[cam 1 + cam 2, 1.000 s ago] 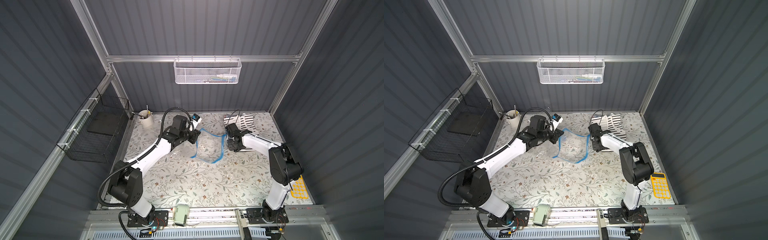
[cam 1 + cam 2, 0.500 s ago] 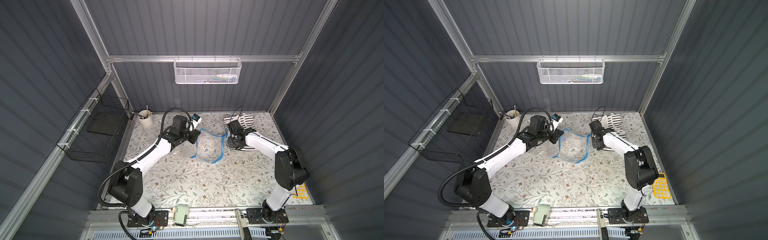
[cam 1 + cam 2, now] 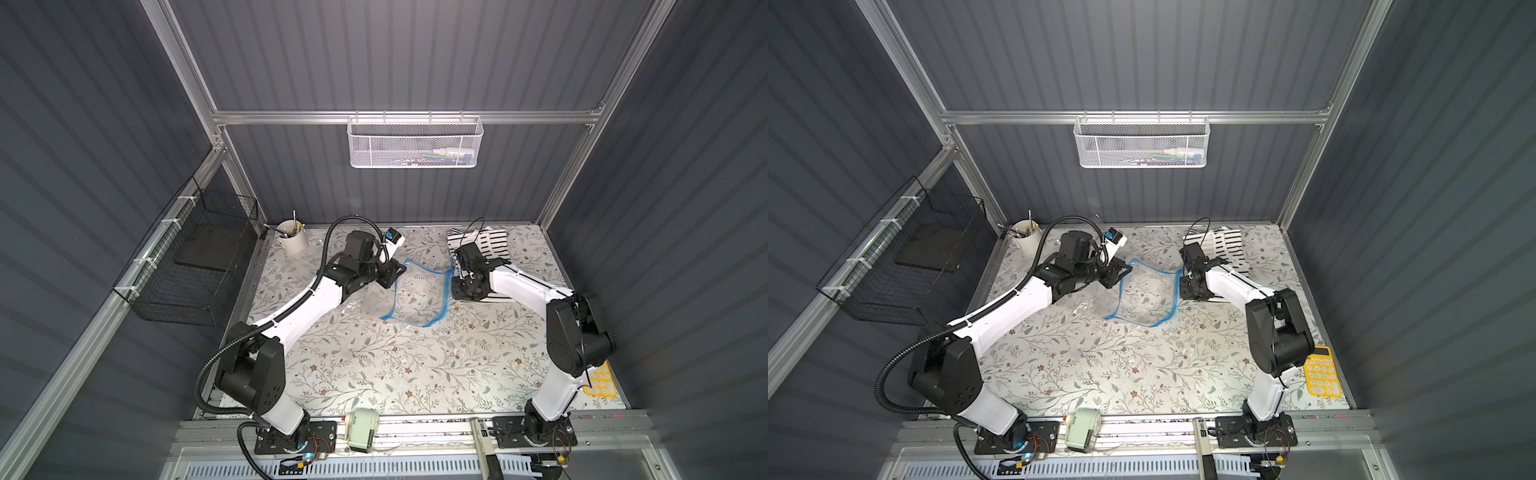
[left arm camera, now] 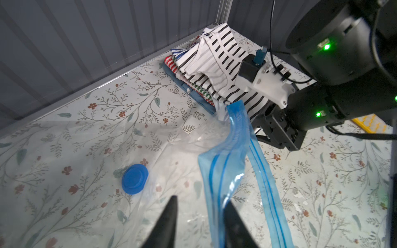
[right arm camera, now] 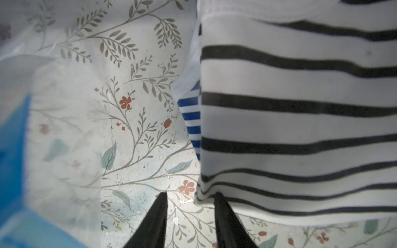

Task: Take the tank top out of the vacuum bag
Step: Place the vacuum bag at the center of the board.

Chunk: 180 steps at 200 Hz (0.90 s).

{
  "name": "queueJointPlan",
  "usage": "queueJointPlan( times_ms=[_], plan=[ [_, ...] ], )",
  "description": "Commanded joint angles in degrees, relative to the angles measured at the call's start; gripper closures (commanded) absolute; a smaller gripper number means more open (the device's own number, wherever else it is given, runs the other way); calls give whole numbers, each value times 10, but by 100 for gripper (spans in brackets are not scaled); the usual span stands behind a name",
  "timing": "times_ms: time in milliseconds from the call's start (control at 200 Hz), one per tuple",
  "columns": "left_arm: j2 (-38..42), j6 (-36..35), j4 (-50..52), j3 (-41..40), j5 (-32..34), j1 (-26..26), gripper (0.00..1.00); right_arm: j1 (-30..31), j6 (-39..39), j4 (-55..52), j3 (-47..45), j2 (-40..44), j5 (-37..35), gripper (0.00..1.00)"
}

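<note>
L gripper (image 4: 200, 200) part-open by vacuum bag (image 4: 223, 169), R gripper (image 5: 190, 193) part-open – empty

We see a clear crinkly plastic vacuum bag (image 4: 171, 137), blue zip strip (image 4: 237, 133), blue round valve cap (image 4: 135, 178); black-and-white striped tank top (image 4: 217, 58); floral-print tabletop (image 4: 103, 103).

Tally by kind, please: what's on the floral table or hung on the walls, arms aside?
Clear plastic vacuum bag, blue zip strip: 1
Pile of folded striped garments: 1
Baskets: 2 (white mesh basket, black wire basket)
White cup holding utensils: 1
Yellow calculator: 1
Total: 6
</note>
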<state>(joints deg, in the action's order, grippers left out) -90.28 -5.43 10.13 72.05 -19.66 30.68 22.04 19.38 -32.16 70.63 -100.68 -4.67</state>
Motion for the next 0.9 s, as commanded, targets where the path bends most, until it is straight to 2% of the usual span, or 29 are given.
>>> queueJointPlan(
  times_ms=[0, 85, 135, 195, 250, 320, 435, 565, 715, 895],
  plan=[
    [52, 3, 0, 8, -69, 2, 43, -2, 14, 5, -19, 60, 6, 59],
    [87, -9, -5, 1, -97, 2, 34, -8, 27, 7, -39, 108, 7, 56],
    [108, -14, -13, -8, -94, 2, 32, -18, 36, 1, -48, 134, 15, 54],
    [126, -13, -25, -19, -64, 3, 31, -28, 46, 8, -71, 178, 32, 52],
    [124, 17, -44, -24, 0, 3, 29, -34, 55, 19, -100, 223, 46, 51],
    [84, 67, 24, 22, 68, 2, 32, -41, 67, 14, -129, 279, 55, 48],
    [14, 174, 153, 66, 76, 4, 35, -43, 78, -1, -173, 376, 64, 44],
    [-30, 214, 240, 59, 126, 36, 32, -45, 84, -11, -206, 449, 91, 41],
    [-90, 252, 277, 39, 151, 39, 28, -45, 89, -23, -202, 471, 120, 37],
    [-200, 267, 225, 62, 169, 43, 27, -48, 101, -6, -231, 489, 125, 38]
  ],
)
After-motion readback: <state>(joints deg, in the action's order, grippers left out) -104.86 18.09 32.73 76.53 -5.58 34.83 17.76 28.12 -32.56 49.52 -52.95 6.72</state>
